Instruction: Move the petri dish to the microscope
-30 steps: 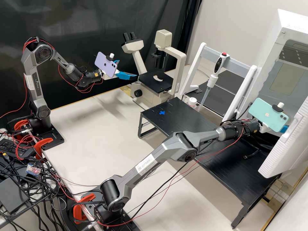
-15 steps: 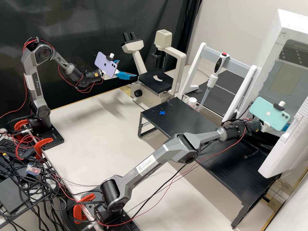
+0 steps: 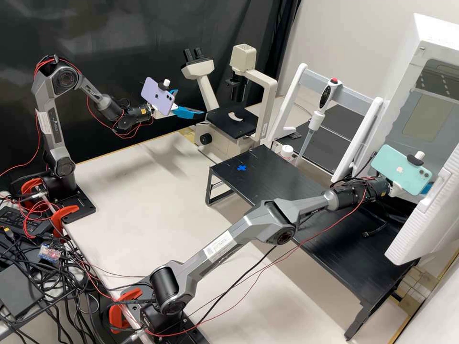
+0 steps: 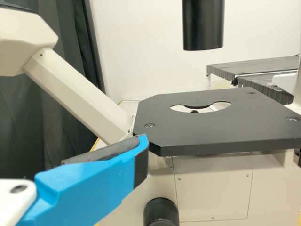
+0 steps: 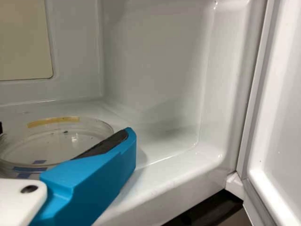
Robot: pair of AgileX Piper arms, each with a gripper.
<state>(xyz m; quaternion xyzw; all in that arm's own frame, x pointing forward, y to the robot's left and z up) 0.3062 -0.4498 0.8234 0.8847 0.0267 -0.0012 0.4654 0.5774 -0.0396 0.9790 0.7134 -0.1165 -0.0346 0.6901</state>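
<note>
The left claw [image 3: 192,102] is positioned, spread, beside the microscope [image 3: 233,123]; whether the petri dish [image 5: 51,141] in the white chamber [image 5: 155,56] is pinched by the right claw [image 3: 426,188] cannot be told.

Got dark grey jointed metal left arm [image 3: 56,136] bent high at elbow, sloping down to black cylindrical wrist [image 3: 137,113]. White left claw [image 3: 191,102] out front, bright blue fingers [image 3: 189,112] spread apart. Got dark grey jointed metal right arm [image 3: 215,251] stretched out lower, through black cylindrical wrist [image 3: 375,186] to white-and-blue right claw [image 3: 427,188]. Can't read grip state on right.
</note>
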